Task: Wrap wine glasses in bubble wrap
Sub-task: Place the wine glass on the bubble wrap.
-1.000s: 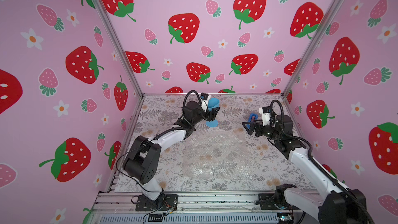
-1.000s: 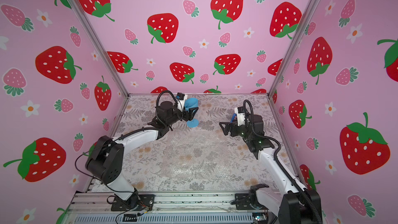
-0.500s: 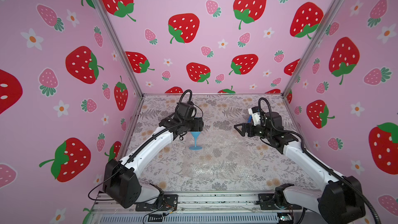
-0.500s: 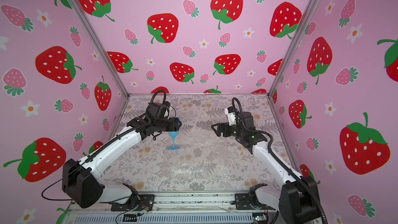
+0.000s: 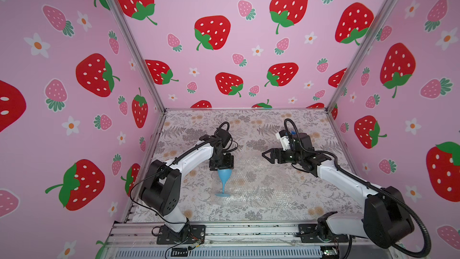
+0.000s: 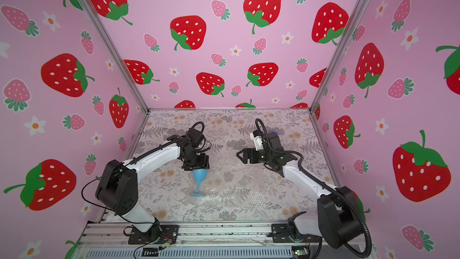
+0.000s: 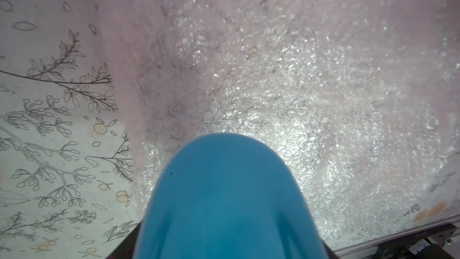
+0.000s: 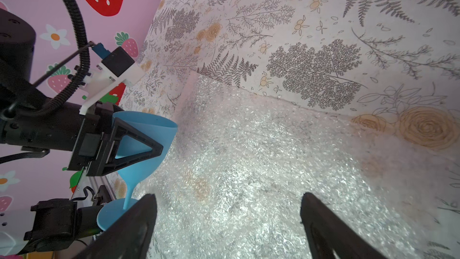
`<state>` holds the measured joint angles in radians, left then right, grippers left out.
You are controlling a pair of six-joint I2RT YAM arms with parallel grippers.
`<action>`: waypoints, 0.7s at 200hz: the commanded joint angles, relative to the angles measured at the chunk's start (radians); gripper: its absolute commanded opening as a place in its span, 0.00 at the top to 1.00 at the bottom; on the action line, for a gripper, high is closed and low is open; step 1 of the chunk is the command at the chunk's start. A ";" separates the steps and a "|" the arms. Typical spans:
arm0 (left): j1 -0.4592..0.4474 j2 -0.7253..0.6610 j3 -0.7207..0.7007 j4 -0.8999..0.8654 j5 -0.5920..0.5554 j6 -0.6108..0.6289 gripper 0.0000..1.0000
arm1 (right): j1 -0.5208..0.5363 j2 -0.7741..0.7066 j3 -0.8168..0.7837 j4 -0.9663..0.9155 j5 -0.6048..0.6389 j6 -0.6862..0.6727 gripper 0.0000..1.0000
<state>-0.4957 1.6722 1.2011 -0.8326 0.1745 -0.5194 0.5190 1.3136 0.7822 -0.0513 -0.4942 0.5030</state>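
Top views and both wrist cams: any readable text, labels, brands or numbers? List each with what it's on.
No readable text in any view.
goblet: plain blue, no print.
bubble wrap: clear, no label.
walls and table cover: strawberries, flowers and leaf drawings only, no lettering.
circuit board at the front rail: any markings are too small to read.
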 commanded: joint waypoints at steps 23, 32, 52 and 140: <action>-0.003 0.052 0.011 -0.026 0.023 -0.038 0.46 | 0.012 0.009 -0.024 0.037 0.041 0.043 0.09; -0.004 0.067 0.015 -0.034 0.028 -0.035 0.46 | 0.012 0.009 -0.026 0.040 0.046 0.046 0.09; -0.009 0.088 0.014 -0.034 0.015 -0.039 0.46 | 0.012 0.009 -0.034 0.042 0.052 0.050 0.09; -0.018 0.053 -0.027 0.016 0.012 -0.053 0.01 | 0.013 -0.022 -0.070 0.062 0.071 0.046 0.08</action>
<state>-0.5091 1.7805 1.1919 -0.8158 0.1925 -0.5476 0.5255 1.3197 0.7166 -0.0006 -0.4408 0.5388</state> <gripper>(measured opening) 0.972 0.920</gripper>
